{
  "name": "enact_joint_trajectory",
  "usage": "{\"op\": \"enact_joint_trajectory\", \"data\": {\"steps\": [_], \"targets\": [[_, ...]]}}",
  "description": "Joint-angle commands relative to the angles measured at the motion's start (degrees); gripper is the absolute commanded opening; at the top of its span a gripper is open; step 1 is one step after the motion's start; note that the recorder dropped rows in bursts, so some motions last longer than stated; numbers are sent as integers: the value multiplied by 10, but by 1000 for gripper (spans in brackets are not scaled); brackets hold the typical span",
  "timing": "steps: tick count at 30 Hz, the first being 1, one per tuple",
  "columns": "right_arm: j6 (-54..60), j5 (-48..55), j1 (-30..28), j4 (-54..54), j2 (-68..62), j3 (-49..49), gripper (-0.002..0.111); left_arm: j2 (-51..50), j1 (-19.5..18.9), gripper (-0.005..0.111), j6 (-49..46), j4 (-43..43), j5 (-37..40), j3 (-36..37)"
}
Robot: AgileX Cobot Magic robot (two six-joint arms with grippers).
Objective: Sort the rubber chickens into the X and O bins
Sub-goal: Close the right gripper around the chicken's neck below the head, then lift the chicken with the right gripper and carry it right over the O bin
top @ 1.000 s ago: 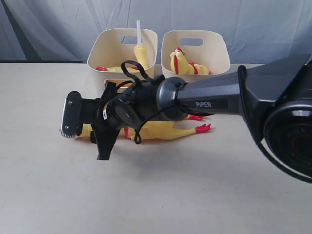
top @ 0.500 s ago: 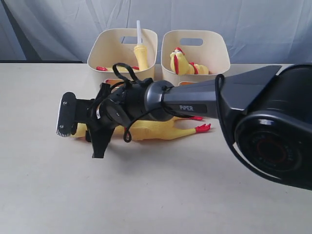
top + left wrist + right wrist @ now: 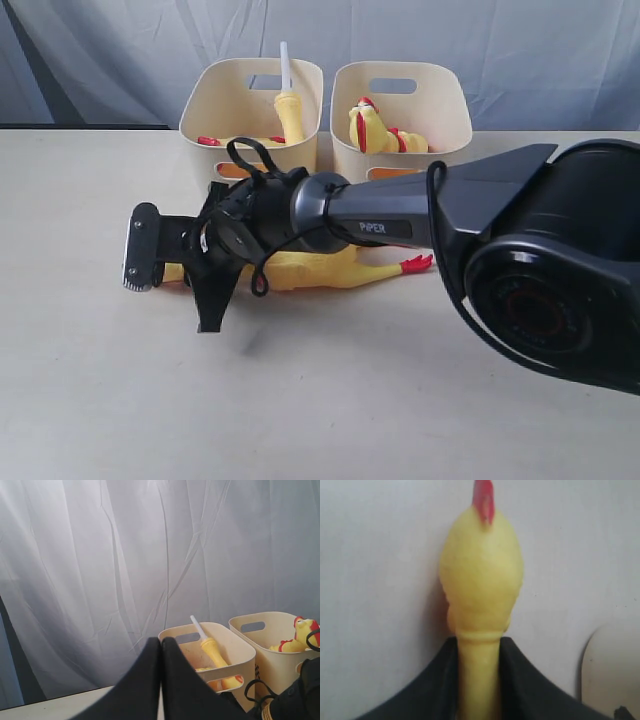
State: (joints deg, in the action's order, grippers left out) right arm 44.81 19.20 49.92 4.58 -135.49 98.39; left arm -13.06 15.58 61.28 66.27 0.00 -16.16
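Observation:
One yellow rubber chicken (image 3: 315, 270) lies on the table, red feet (image 3: 415, 263) pointing right. My right gripper (image 3: 198, 274) reaches across to its head end. In the right wrist view the black fingers (image 3: 437, 680) press both sides of its neck, below the head (image 3: 482, 575); the gripper (image 3: 479, 680) is shut on it. Two cream bins stand at the back, their marks hidden. The left bin (image 3: 200, 108) holds a chicken with a white tube (image 3: 288, 100) and another lying flat (image 3: 228, 141). The right bin (image 3: 455, 112) holds one chicken (image 3: 375, 128). My left gripper (image 3: 161, 647) is shut and empty, held high.
A pale curtain (image 3: 120, 50) hangs behind the table. The right arm's dark housing (image 3: 560, 290) fills the right of the exterior view. In the left wrist view both bins (image 3: 240, 655) stand to the right, well away from the fingertips.
The right gripper has shifted slightly over the chicken's head end, and its jaws have gone from open to shut on the neck. The left gripper has not moved.

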Motion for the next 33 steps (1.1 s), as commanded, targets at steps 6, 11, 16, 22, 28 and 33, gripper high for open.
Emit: {"op": "enact_joint_trajectory", "data": {"steps": [6, 11, 16, 22, 28, 33], "targets": [[-16, 5, 6, -25, 22, 2, -1, 4, 0, 0, 2, -4, 3, 1], [-76, 2, 7, -46, 58, 2, -1, 4, 0, 0, 2, -4, 3, 1], [-121, 12, 7, -104, 104, 2, -1, 4, 0, 0, 2, -4, 3, 1], [-121, 13, 7, -168, 163, 2, -1, 4, 0, 0, 2, -4, 3, 1], [-120, 37, 7, -187, 212, 2, -1, 4, 0, 0, 2, -4, 3, 1], [-118, 27, 7, -195, 274, -13, -1, 4, 0, 0, 2, -4, 5, 1]]}}
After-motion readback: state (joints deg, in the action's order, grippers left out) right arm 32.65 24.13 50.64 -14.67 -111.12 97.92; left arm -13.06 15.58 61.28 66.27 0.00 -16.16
